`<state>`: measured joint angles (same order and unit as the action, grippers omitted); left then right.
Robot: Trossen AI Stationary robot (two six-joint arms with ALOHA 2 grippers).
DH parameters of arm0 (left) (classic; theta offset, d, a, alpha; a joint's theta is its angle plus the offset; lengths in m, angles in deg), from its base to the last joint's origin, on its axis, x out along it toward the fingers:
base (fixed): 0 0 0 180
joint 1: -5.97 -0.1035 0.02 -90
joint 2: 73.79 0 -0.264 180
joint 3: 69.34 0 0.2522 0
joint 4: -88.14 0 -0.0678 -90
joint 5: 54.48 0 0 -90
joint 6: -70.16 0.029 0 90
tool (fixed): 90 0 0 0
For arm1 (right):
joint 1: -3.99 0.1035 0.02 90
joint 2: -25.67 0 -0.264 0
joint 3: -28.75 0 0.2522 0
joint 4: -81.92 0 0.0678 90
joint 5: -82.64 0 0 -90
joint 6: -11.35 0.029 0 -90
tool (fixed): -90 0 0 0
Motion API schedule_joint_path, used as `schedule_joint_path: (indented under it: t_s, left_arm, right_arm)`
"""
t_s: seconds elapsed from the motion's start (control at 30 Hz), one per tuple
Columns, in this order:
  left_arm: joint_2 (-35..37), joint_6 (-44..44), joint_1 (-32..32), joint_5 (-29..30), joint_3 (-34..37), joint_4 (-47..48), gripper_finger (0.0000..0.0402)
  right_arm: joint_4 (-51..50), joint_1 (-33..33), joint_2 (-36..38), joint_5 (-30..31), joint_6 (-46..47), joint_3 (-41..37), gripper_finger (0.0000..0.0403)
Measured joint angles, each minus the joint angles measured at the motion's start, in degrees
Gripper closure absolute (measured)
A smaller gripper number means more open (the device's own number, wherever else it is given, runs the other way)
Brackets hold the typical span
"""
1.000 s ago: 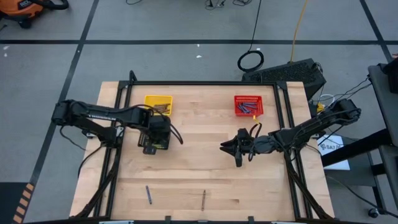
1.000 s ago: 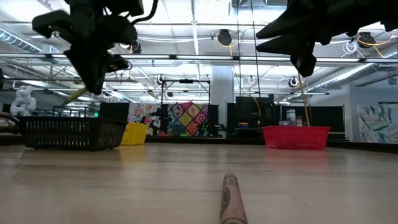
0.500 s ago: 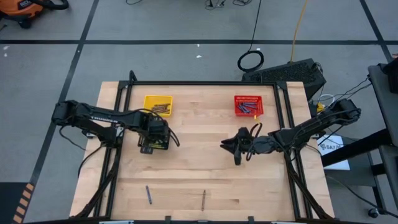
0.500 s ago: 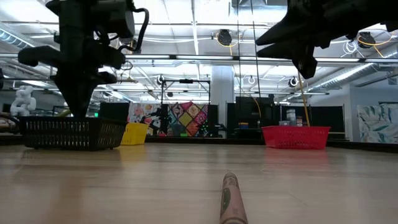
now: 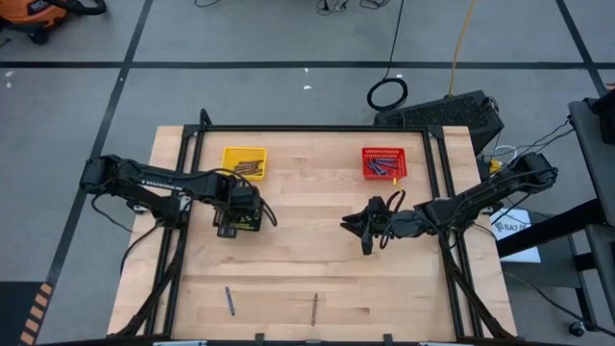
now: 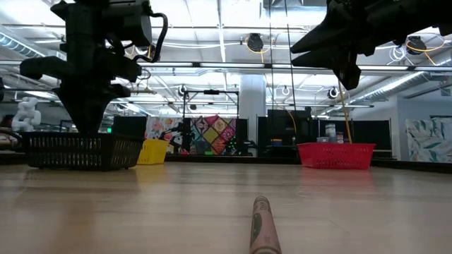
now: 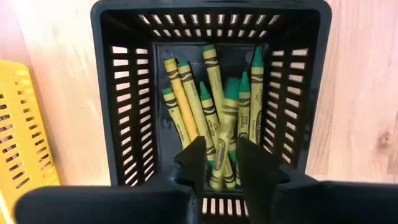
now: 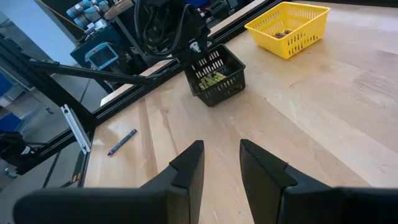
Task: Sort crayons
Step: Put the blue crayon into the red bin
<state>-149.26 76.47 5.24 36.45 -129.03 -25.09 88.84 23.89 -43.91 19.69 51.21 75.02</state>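
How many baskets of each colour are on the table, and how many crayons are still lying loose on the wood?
Yellow basket: 1
Red basket: 1
Black basket: 1
Loose crayons on the bare table, one nearer the left arm and one near the middle: 2
Total: 3 baskets and 2 loose crayons, 5 things.

We see the left gripper has come down lower over the black basket near the table's left edge, tipped upright, fingers now parted above the yellow-green crayons.
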Motion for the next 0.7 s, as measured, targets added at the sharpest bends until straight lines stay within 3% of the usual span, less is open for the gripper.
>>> schedule_joint_path:
  t_s: [0.3,0.7]
  left_arm:
    - [0.00,-4.71,0.92,-2.53,-0.18,0.62,0.0300]
    - [0.00,-9.65,10.54,-2.81,-3.51,2.65,0.0299]
  right_arm:
    - [-0.02,-0.02,0.00,-0.02,0.00,0.00,0.0314]
    - [-0.24,-0.02,0.00,-0.20,2.75,0.00,0.0314]
